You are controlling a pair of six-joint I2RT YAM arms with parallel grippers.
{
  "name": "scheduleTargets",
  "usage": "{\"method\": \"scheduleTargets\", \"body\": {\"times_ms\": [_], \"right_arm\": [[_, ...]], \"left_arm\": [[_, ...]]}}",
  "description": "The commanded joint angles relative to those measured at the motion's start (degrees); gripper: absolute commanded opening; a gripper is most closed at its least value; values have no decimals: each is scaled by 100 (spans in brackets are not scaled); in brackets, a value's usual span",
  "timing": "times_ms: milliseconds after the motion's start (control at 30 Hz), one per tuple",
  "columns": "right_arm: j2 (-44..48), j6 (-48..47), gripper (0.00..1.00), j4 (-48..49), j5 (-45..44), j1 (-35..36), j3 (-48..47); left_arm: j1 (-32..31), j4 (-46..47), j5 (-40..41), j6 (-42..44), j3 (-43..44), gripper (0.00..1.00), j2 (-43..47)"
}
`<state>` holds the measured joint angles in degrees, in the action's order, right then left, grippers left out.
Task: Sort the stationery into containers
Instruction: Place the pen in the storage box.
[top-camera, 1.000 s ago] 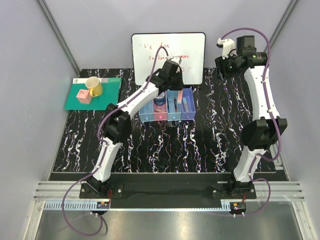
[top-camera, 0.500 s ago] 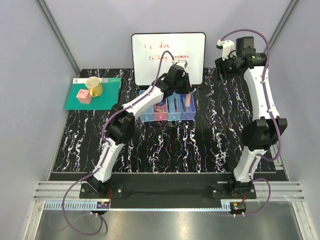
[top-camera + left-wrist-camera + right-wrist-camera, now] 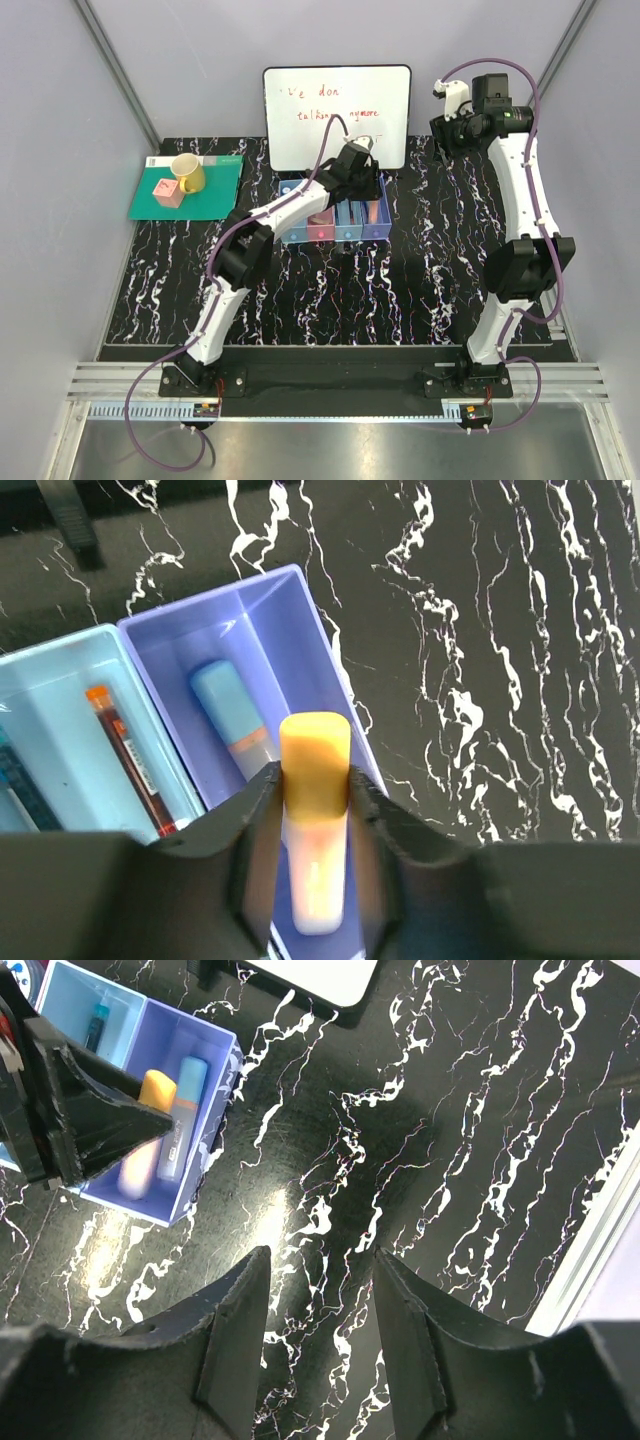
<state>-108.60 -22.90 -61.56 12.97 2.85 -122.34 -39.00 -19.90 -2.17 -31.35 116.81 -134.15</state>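
My left gripper (image 3: 313, 778) is opening around the orange stubby marker (image 3: 314, 745) and letting it go into the purple bin (image 3: 250, 610), the right end of the row of four joined bins (image 3: 335, 222). A light-blue marker (image 3: 225, 705) lies in the purple bin. A thin dark-red pen (image 3: 125, 760) lies in the blue bin (image 3: 60, 680) beside it. In the right wrist view the orange marker (image 3: 150, 1095) sits beside the light-blue one (image 3: 185, 1080). My right gripper (image 3: 320, 1255) is open and empty, high above the table at the back right (image 3: 447, 135).
A whiteboard (image 3: 337, 110) leans at the back, just behind the bins. A green mat (image 3: 215, 190) at the back left carries a yellow cup (image 3: 187, 172) and a pink cube (image 3: 166, 190). The left arm covers the two left bins in the top view.
My left gripper has moved down and a little to the right at the purple bin. The right arm has not moved.
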Motion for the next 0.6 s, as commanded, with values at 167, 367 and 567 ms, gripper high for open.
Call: {"method": "scheduleTargets", "body": {"times_ms": [167,367,567], "right_arm": [[436,31,53,135,56,-4,18],[576,40,54,118,117,-4,79],[1006,13,83,-49,652,-4,342]], "left_arm": [[7,504,25,147,96,70,38],[68,531,-248,393,403,82,178],[165,242,-363,1490,185,99,1336]]}}
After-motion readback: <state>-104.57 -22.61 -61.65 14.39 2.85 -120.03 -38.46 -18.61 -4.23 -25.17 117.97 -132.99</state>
